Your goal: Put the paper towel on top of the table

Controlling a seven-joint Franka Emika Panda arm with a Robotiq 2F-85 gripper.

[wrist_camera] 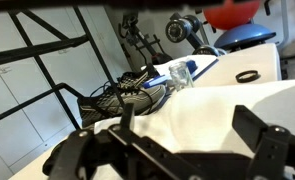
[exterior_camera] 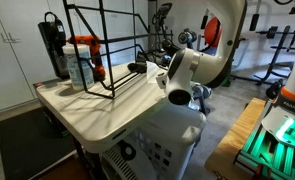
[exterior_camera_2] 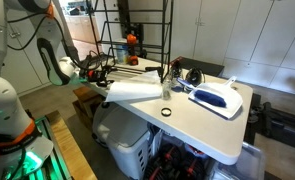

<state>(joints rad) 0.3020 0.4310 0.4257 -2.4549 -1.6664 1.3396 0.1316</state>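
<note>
The paper towel (exterior_camera_2: 137,90) is a thick white roll lying lengthwise over the near end of the cream-white table (exterior_camera_2: 207,125). In an exterior view (exterior_camera: 183,70) it lies at the edge of the table (exterior_camera: 87,110). In the wrist view the paper towel (wrist_camera: 202,105) fills the gap between my two black fingers. My gripper (wrist_camera: 187,122) is open, and also shows in an exterior view (exterior_camera_2: 112,85). The paper towel touches the table top (wrist_camera: 237,62).
A black wire-frame rack (exterior_camera: 97,45) stands by an orange drill and a white canister. Ahead on the table are shoes (wrist_camera: 137,92), a clear bottle (wrist_camera: 182,72), a black ring (wrist_camera: 247,76) and a white-and-blue object (exterior_camera_2: 217,97). A white laundry basket (exterior_camera: 157,150) stands under the table end.
</note>
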